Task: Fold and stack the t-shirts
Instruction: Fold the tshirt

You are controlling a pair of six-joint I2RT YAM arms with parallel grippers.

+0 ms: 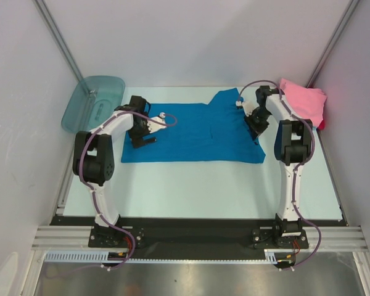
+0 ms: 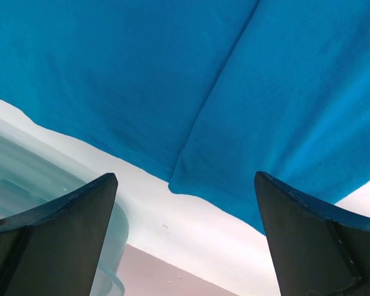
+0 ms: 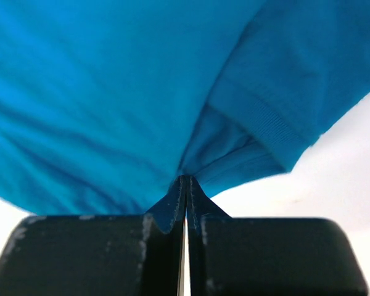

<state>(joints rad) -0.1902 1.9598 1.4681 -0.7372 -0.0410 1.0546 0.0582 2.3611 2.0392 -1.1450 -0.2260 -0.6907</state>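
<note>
While right jaws pinch the blue t-shirt by an edge, left jaws gape wide.

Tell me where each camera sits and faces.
Top external: above and behind the bases, looking down on the table, both arms, the blue t-shirt.
Left wrist: on the left arm, looking past open left fingers at the shirt's edge.
Right wrist: on the right arm, looking past right fingers shut on that shirt.
Shared: all see the blue t-shirt.
</note>
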